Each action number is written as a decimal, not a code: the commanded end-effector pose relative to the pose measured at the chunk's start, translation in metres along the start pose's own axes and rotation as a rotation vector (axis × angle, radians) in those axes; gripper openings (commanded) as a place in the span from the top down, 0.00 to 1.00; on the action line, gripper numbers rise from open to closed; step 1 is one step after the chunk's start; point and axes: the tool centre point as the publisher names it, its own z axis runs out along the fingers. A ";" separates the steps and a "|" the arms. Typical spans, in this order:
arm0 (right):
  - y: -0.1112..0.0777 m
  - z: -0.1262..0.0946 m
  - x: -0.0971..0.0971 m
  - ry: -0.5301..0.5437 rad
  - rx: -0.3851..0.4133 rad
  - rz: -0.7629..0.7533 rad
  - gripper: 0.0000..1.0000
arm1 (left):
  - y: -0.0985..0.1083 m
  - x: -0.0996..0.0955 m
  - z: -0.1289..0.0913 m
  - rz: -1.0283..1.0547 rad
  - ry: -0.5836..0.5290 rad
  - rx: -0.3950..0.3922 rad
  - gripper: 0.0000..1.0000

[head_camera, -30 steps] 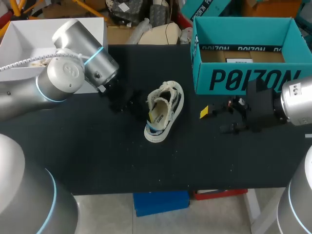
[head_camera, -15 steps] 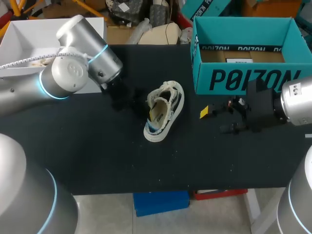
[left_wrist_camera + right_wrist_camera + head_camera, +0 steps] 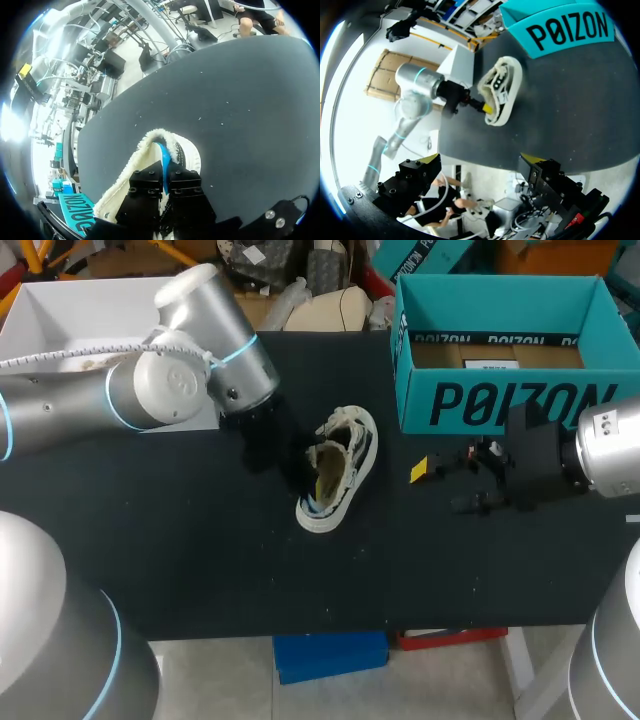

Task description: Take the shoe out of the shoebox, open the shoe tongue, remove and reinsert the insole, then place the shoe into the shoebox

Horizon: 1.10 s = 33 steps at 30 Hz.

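Head view: the shoe (image 3: pixel 340 465) is seen on the table (image 3: pixel 200 560), out of the shoebox (image 3: pixel 500 400), with the left gripper (image 3: pixel 296 456) set at its opening; the right gripper (image 3: pixel 443 486) is held near the shoebox; left wrist view: the left gripper (image 3: pixel 163 186) is sunk into the shoe (image 3: pixel 145 150), and it is clamped on the shoe's opening; right wrist view: the right gripper (image 3: pixel 479 160) is spread wide, empty; taking-out is judged done, the rest left.

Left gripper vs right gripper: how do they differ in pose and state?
Left gripper is down at the shoe opening; right gripper hangs clear of it, in front of the shoebox. Right gripper's fingers are open and empty; the left gripper's are clamped on the shoe. Both face the shoe.
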 end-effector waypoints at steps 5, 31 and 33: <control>0.000 0.001 0.001 -0.002 0.000 0.001 0.00 | 0.003 0.003 0.005 0.001 0.050 0.013 0.86; 0.000 0.001 0.001 -0.002 0.000 0.001 0.00 | -0.004 -0.019 -0.043 0.118 0.111 -0.105 1.00; 0.000 0.001 0.001 -0.002 0.000 0.001 0.00 | -0.002 -0.018 -0.042 0.143 0.152 -0.109 1.00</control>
